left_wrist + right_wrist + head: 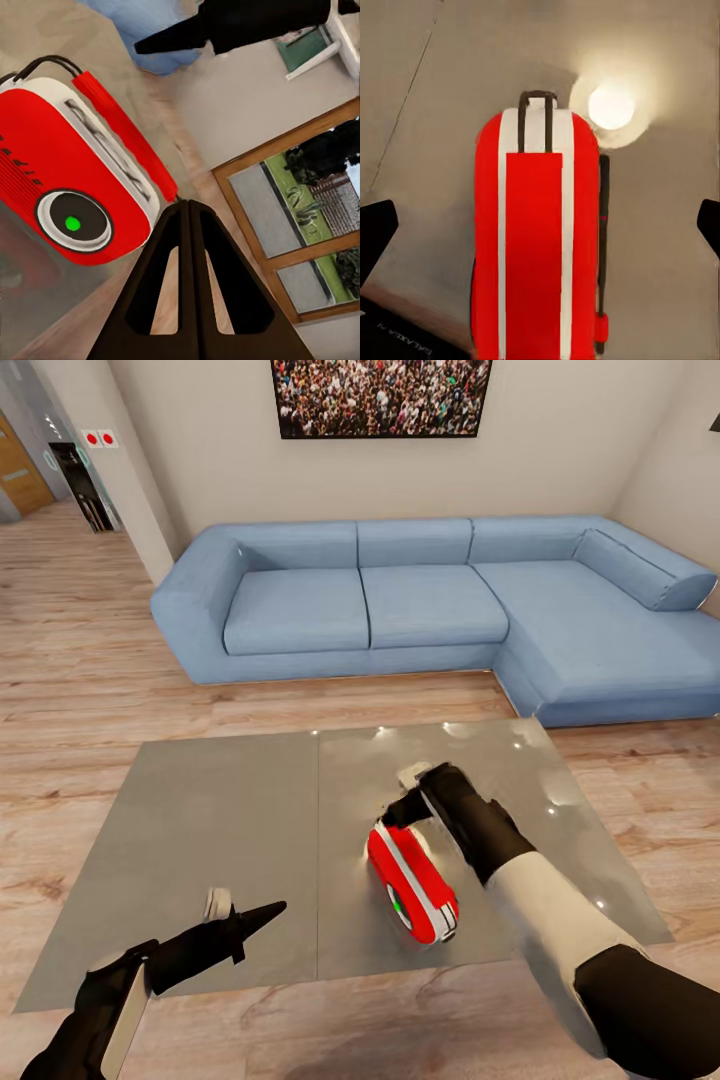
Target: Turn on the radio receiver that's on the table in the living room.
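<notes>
The red radio receiver [412, 885] with its white band lies on the right panel of the glossy grey table [220, 810], near the front edge. A green dot glows in its round dial [73, 223]. My right gripper [400, 807] hovers just above the radio's far end, open, with one fingertip [375, 232] on each side of the radio's top [536, 240] and not touching it. My left gripper [258, 916] is shut and empty. It sits low over the table's left panel and points toward the radio [75, 180].
A blue L-shaped sofa [400, 600] stands beyond the table, under a crowd picture [380, 395]. Light wood floor [70, 660] surrounds the table, and a hallway opens at the far left. A lamp's reflection [611, 109] shines on the tabletop beside the radio's handle.
</notes>
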Motion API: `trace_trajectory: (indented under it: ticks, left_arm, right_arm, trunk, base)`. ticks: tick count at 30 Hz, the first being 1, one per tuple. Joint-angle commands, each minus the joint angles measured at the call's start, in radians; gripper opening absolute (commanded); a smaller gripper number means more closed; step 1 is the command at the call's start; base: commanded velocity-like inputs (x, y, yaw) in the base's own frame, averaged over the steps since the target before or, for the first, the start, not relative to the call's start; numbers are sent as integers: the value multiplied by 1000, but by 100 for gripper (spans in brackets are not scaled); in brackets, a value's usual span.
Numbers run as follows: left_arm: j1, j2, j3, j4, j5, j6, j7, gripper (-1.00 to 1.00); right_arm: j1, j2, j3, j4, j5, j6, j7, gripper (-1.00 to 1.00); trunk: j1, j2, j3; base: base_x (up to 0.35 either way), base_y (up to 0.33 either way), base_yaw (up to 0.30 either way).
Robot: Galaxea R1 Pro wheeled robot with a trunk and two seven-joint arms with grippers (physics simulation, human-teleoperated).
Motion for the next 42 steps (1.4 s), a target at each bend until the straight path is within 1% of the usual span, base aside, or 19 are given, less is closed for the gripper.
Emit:
trace_trajectory:
  ticks: [1, 3, 4, 7, 9, 12, 16, 20, 23, 30, 42]
  left_arm:
    - [0, 0, 0, -1, 0, 0, 2, -100]
    - [0, 0, 0, -4, -1, 0, 13, -100]
    - [0, 0, 0, -6, -1, 0, 21, -100]
    - [0, 0, 0, -10, -2, 0, 46, -100]
    - [0, 0, 0, -13, -3, 0, 60, -100]
    - [0, 1, -1, -20, -3, 1, 71, -100]
    - [0, 3, 0, -67, -4, 9, 73, -100]
    - [0, 16, 0, -81, -3, 15, 71, -100]
    - [0, 20, 0, -83, -3, 16, 71, -100]
    - [0, 21, 0, -81, -2, 14, 72, -100]
    - [0, 23, 0, -77, -1, 14, 74, -100]
  right_arm:
    - [5, -16, 0, -119, 1, 67, 37, 100]
    - [35, -73, 0, -308, 2, 67, 103, 100]
    - [55, -97, 0, -375, 3, 67, 127, 100]
    - [83, -128, 0, -456, 1, 67, 156, 100]
    - [92, -135, 0, -467, -1, 67, 162, 100]
    - [100, -140, 0, -453, -1, 67, 166, 100]
    - [103, -140, -1, -407, -1, 67, 168, 100]
    - [103, -140, -2, -394, -1, 67, 167, 100]
    - [103, -140, -2, -392, 0, 67, 167, 100]
    - [104, -140, -2, -391, 0, 67, 166, 100]
    - [104, -140, -3, -389, 0, 67, 165, 100]
  trunk:
    - [0, 0, 0]
    - [0, 0, 0]
    - [0, 0, 0]
    - [0, 0, 0]
    - [0, 0, 0]
    - [0, 0, 0]
    - [0, 0, 0]
    - [0, 0, 0]
    - [0, 0, 0]
    - [0, 0, 1]
    - [0, 0, 18]
  base:
    - [0, 0, 0]
    - [0, 0, 0]
    - [0, 0, 0]
    - [0, 0, 0]
    - [0, 0, 0]
    - [-51, -12, 0]
    - [-226, -74, 0]
    - [-296, -77, 0]
    - [-309, -57, 0]
    - [-282, -12, 0]
    - [-37, -1, 31]
